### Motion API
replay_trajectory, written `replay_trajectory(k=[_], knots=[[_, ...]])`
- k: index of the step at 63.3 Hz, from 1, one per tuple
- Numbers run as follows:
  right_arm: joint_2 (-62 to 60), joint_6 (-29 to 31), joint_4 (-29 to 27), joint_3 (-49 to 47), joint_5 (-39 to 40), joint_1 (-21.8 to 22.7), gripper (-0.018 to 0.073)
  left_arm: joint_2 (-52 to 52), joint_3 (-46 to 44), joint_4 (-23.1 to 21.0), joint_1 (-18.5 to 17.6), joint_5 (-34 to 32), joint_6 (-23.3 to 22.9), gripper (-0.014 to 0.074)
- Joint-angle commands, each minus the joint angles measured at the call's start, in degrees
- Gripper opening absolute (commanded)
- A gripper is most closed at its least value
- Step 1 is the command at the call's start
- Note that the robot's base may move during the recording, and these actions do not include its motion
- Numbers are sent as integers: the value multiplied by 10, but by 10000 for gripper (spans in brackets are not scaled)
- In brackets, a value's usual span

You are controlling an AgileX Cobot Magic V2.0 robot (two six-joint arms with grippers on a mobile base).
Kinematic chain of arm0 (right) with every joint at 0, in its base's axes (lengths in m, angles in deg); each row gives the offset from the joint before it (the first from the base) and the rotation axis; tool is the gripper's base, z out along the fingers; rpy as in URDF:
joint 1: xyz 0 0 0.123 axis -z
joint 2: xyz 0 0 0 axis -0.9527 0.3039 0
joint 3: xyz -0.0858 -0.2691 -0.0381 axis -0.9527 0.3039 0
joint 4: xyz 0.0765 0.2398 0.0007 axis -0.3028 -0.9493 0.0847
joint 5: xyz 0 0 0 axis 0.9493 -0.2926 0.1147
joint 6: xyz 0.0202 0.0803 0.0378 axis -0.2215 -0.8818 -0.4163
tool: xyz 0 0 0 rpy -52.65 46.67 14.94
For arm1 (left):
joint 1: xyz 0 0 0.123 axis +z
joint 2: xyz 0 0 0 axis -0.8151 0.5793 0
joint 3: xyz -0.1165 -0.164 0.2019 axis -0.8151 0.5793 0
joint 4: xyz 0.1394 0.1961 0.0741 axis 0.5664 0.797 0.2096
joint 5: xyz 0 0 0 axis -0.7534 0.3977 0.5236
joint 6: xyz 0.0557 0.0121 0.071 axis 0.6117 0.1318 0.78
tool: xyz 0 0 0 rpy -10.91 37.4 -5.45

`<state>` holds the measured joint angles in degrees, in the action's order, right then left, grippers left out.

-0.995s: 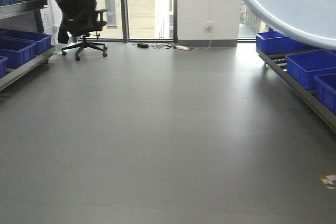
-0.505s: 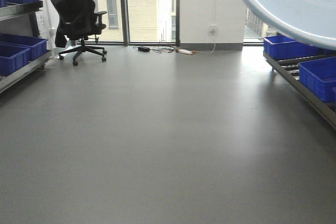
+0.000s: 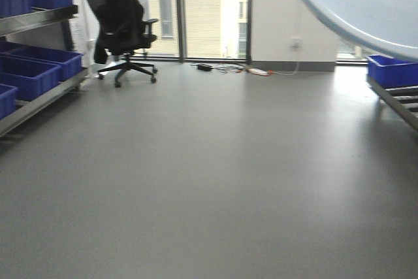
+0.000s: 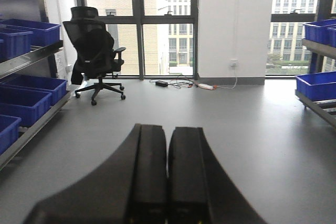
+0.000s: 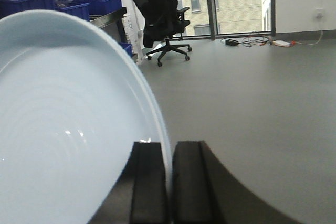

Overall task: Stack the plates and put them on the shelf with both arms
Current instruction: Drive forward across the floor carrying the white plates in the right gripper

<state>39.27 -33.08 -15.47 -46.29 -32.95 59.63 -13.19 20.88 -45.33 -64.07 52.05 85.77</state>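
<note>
1. Plate [image 5: 68, 119], pale bluish-white and glossy, is pinched at its thin upturned rim by the right tool [image 5: 169, 182]. The tool's two dark fingers are clamped on that edge. The low lip gives the pads something to bite, so the dish hangs out to the left of the wrist view, held from one side only.
2. In the front view the same plate fills the top right corner, high above the floor [image 3: 209, 181]. I judge this a carrying posture, lifted to stay clear of everything below.
3. The left tool [image 4: 168, 177] has its fingers pressed together with nothing between them, pointing toward the far windows. It looks idle and free to steady the load.
4. Faint concentric rings and small highlights mark the plate's smooth, shallow bowl. A glazed surface held by one edge could slip or tilt.
5. The shelf [image 3: 39, 17] runs along the left, its brushed steel rails bearing boxy blue crates [image 3: 32, 73]. Another rack [image 3: 398, 99] stands at the right. The plate is well apart from both, not yet placed.
6. Whether a second plate is stacked with it, I cannot tell.
7. A black office chair [image 3: 121, 27] stands far left on the matte grey floor.
</note>
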Motion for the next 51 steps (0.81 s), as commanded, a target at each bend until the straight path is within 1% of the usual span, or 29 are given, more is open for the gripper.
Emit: replay_trajectory(k=[1, 51], knots=[[1, 1, 1, -17, 57, 3, 49, 4, -16, -2, 0, -47, -2, 80], [1, 1, 1, -17, 57, 3, 49, 4, -16, -2, 0, -47, -2, 80]])
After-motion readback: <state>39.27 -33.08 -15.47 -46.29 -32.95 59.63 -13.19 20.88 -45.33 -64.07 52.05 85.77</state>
